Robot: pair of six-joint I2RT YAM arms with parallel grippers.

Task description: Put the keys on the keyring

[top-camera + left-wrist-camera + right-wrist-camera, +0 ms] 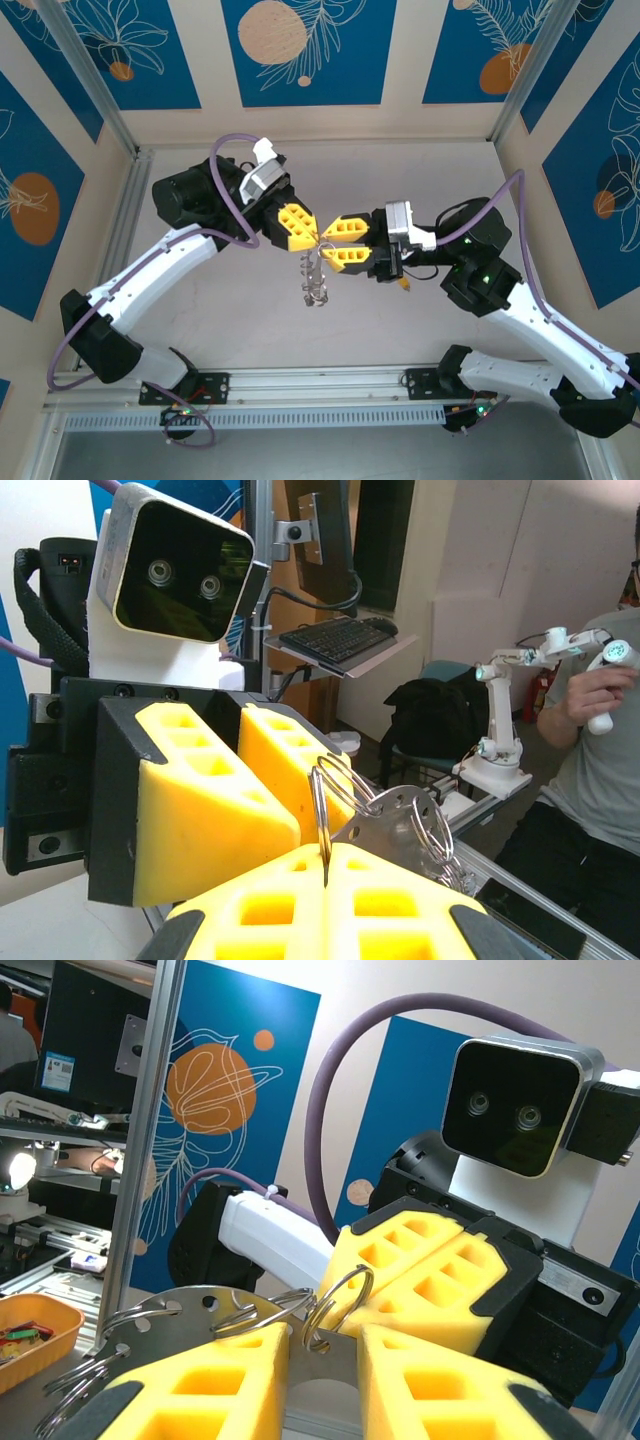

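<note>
Orange tray (45,1362) holds small coloured bits (22,1333) — left pincer (325,856) clamps the keyring (319,798).

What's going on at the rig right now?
Both arms meet mid-table. The left gripper is shut on the keyring, pinching it edge-on. The right gripper faces it, jaws slightly apart at a ring, and beyond them is a holed metal plate that carries more rings. Whether it actually grips the ring is unclear.

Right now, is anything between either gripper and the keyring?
Nothing visible stands between them. The left gripper is shut on one loop of the keyring. The right gripper has its fingertips at a ring, with the keyring's metal plate beyond them; whether they clamp the ring is unclear.
</note>
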